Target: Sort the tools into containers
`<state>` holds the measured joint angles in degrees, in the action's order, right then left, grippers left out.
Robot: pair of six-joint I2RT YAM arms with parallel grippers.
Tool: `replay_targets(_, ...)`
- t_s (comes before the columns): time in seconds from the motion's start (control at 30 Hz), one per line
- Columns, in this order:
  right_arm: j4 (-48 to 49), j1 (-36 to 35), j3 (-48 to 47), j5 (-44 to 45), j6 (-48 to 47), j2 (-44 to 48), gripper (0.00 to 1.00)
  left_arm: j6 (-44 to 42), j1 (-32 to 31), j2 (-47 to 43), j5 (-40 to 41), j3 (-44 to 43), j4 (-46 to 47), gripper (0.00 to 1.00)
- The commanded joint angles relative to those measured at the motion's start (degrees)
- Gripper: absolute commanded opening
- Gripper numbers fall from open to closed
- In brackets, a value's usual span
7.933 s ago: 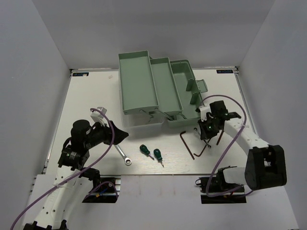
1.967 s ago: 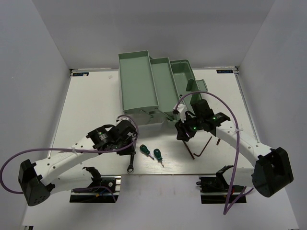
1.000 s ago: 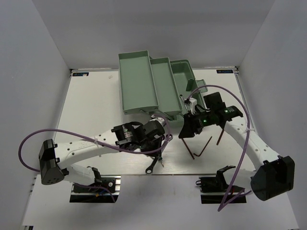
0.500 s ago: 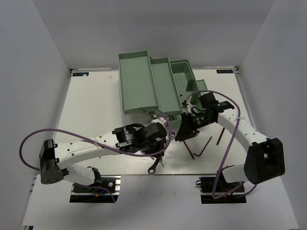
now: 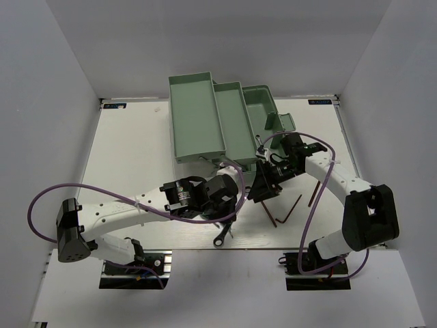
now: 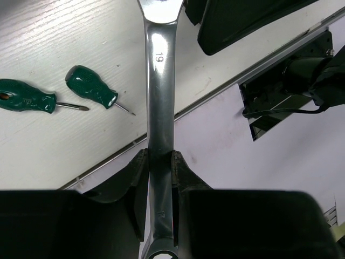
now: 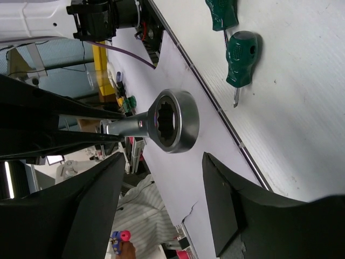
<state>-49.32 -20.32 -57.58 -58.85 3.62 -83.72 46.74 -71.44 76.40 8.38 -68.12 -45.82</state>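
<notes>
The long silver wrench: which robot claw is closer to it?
Left. The left gripper is clamped on the wrench mid-shaft; the right gripper, open, faces its ring end without touching.

White table — plain white walls around it.

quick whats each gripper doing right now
left gripper: closed on the long wrench
right gripper: open, holding nothing

Hex keys before toolbox
</notes>
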Motion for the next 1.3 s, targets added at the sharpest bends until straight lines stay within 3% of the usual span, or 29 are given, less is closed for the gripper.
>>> replay_targets(0.0,1.6,0.0,-0.6,-1.1,2.3,0.0,0.65,-0.2,-0.4,-1.4,0.5,-3.0,3.6,0.0)
replay_targets(0.27,6.9,-0.2,-0.3,-0.5,6.7,-0.7,0.62,-0.2,-0.4,-0.9,-0.6,-3.0,5.9,0.0)
replay_targets(0.57,11.1,-0.2,1.2,-0.5,10.0,-0.2,0.45,-0.2,-0.9,-0.4,-1.7,-3.0,7.8,0.0)
replay_targets(0.7,11.2,0.0,1.2,-2.1,9.8,-0.2,0.2,-0.2,-0.9,0.2,-1.1,-3.0,7.8,0.0)
replay_targets(0.77,10.4,0.1,1.0,-3.0,8.8,-0.1,0.0,-0.8,-0.9,0.2,-1.1,-3.0,8.3,0.0)
replay_targets(1.0,6.1,2.6,-1.8,-8.2,4.9,0.1,0.0,-1.3,-0.9,1.4,0.0,-4.8,7.7,0.0)
replay_targets(1.03,4.7,3.4,-2.3,-8.6,3.6,0.1,0.0,-1.3,-0.9,1.4,0.6,-5.4,7.7,0.02)
replay_targets(1.1,2.0,4.7,-4.5,-9.1,1.1,-0.4,0.0,-1.3,-0.9,0.3,2.0,-5.4,6.4,0.17)
replay_targets(1.13,0.6,5.9,-5.2,-9.5,0.3,-0.7,0.0,-1.3,-0.9,-0.3,2.6,-5.4,6.4,0.4)
replay_targets(1.17,-1.7,6.3,-6.7,-9.6,-1.1,-0.9,0.0,-1.3,-0.9,-1.1,3.8,-5.9,5.4,0.52)
replay_targets(1.23,-6.0,8.6,-10.3,-8.3,-3.2,-1.8,0.0,-1.3,-0.9,-3.7,5.0,-5.9,3.9,0.7)
replay_targets(1.27,-7.1,9.2,-11.6,-7.3,-5.6,-1.8,0.0,-0.8,-0.9,-4.6,5.6,-5.9,3.3,0.72)
